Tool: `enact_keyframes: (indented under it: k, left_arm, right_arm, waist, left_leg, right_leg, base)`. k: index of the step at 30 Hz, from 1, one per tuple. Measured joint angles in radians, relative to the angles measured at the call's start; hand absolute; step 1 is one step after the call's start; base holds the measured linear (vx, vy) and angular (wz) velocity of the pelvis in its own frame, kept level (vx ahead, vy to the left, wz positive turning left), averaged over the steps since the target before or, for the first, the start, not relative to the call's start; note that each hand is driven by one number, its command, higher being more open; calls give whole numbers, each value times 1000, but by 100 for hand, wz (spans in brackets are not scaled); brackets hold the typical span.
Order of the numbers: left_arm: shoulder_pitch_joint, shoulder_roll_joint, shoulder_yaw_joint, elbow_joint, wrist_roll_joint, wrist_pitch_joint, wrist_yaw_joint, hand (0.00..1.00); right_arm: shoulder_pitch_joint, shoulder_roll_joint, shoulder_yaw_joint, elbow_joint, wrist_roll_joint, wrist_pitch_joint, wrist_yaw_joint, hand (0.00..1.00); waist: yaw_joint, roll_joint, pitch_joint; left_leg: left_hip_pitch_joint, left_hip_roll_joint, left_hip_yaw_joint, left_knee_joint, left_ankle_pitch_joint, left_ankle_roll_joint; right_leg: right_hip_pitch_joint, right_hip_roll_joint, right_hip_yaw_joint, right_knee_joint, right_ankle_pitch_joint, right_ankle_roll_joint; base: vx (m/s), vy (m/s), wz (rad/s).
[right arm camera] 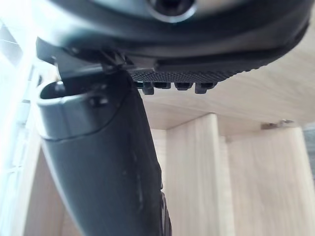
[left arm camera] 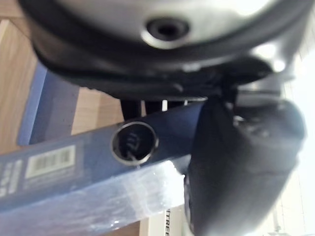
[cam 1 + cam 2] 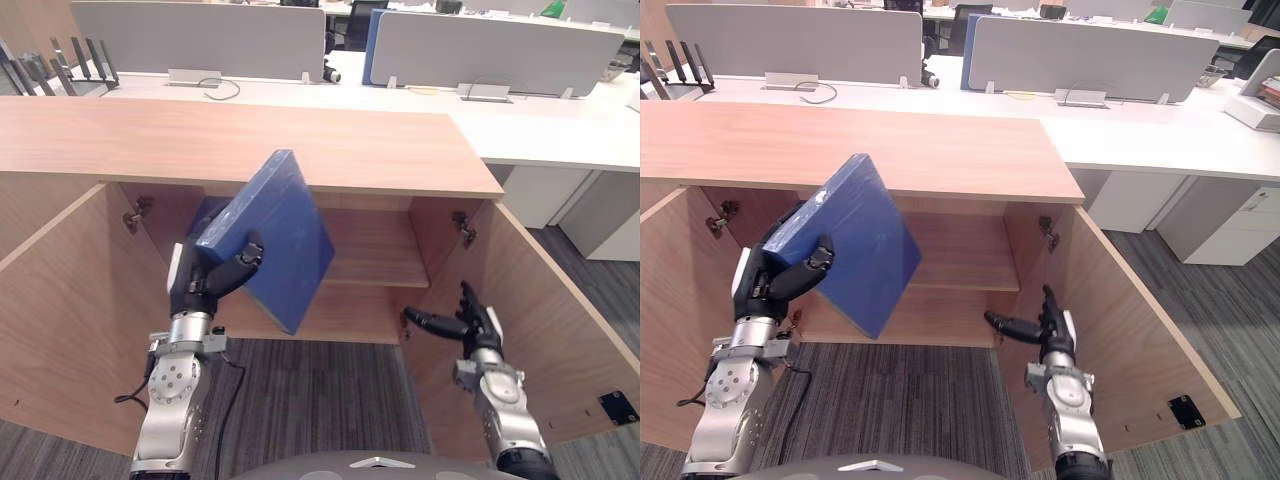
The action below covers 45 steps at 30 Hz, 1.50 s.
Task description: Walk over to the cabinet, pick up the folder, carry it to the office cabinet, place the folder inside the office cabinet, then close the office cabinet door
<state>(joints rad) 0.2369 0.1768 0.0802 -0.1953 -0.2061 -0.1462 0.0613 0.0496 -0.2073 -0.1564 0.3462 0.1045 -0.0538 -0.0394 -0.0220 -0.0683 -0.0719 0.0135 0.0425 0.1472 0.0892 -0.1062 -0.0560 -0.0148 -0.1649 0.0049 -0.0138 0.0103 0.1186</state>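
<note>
Left eye view: left robot hand [image 3: 205, 280] clutches folder [image 3: 287, 222], right robot hand [image 3: 478, 324] splayed, before office cabinet [image 3: 250, 140].

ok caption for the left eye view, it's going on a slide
Robot's left hand grips a tilted blue folder before the open wooden cabinet; right hand open near the right door.
</note>
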Motion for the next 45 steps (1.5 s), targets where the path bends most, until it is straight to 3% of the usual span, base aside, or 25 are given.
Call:
enact_keyframes:
  k: [6,11,18,21,27,33,45]
  left_arm:
    - [6,22,14,0,-60,0,-31,0]
    - [-4,57,-36,0,-120,0,-105,0]
    - [-102,251,-228,87,-283,0,-256,0]
    - [-131,278,-264,121,-313,0,-305,0]
    - [-188,356,-300,177,-386,0,-327,0]
    - [-240,379,-311,211,-414,-1,-332,0]
    - [-269,394,-302,228,-422,-2,-360,0]
  right_arm:
    - [-66,-73,1,-126,82,-30,65,100]
    - [-161,-148,61,-155,123,-63,121,100]
    - [-289,-242,263,-140,183,-63,193,100]
    - [-324,-260,330,-136,228,-65,226,100]
    - [-378,-274,423,-103,274,-65,264,100]
    - [-434,-314,476,-102,314,-65,287,100]
    - [-460,-374,500,-80,339,-64,335,100]
  waist:
    - [8,3,7]
    - [19,16,25]
    - [19,19,28]
    - [15,20,29]
    - [19,19,30]
    - [20,5,39]
    - [19,2,41]
  left_leg:
    - [-4,1,0,16,-10,1]
    - [-25,2,-3,58,-29,3]
    - [-40,2,-13,74,-29,3]
    - [-40,2,-13,75,-30,3]
    - [-43,2,-13,78,-29,3]
    - [-50,2,-12,81,-29,4]
    - [-50,3,2,80,-29,4]
  right_leg:
    - [-2,0,2,9,0,0]
    - [-3,-2,1,12,0,0]
    - [-5,-3,-3,10,2,-1]
    - [-6,-3,-2,10,3,-2]
    - [-6,-3,-1,8,6,-4]
    - [-4,-2,0,-8,19,-8]
    - [-13,-1,20,-11,31,-14]
  base:
    - [0,0,0]
    - [-34,9,1]
    - [-9,-2,3]
    - [-23,-2,0]
    - [-5,-1,0]
    - [0,0,0]
    - [-17,-2,-3]
